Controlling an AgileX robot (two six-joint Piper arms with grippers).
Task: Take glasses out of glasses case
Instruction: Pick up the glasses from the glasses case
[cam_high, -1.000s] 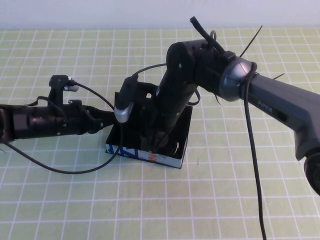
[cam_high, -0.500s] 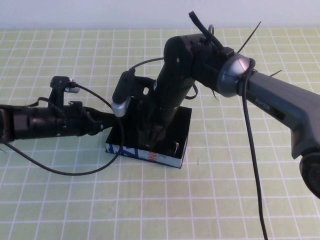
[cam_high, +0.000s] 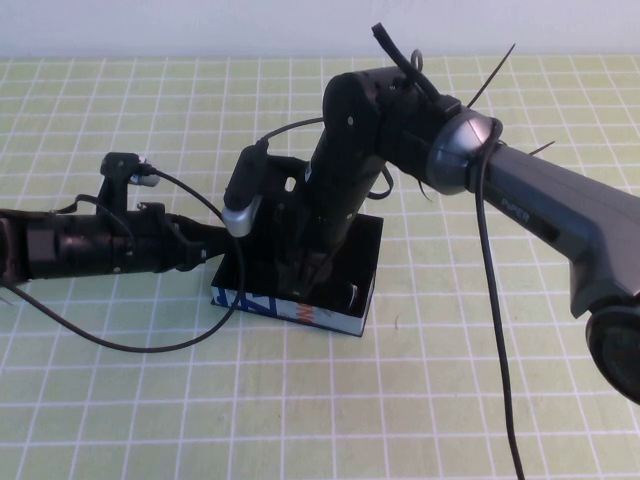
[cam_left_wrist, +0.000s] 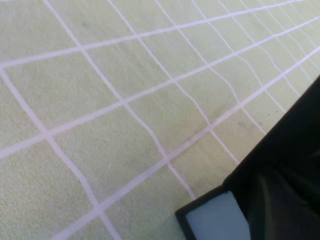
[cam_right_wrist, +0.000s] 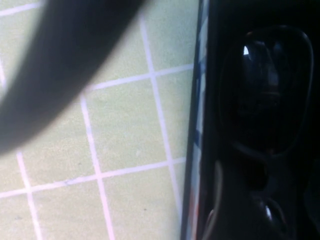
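The glasses case (cam_high: 330, 300) sits open near the middle of the green gridded tabletop (cam_high: 150, 400), its white printed side facing the camera, and the glasses (cam_right_wrist: 270, 95) lie inside it, not yet lifted. The right arm reaches over from the right and plunges steeply into the box; the right hand (cam_high: 305, 285) hangs low inside the case with its jaws about half open and nothing visibly gripped between them, a posture that suits straddling the frame before closing on it. The left arm lies nearly flat along the tabletop from the left, and the left hand (cam_high: 245, 225) presses in at the far left edge of the case, most likely to steady the box or hold its lid back while the other arm works; that hand is clenched. The high view shows how both arms stand to the case but hides its contents behind the right arm. The right wrist view supplies what is missing: a dark glossy lens and part of the bridge lying against the black lining, just beside the case wall. The left wrist view shows only tabletop and one dark corner of the case.
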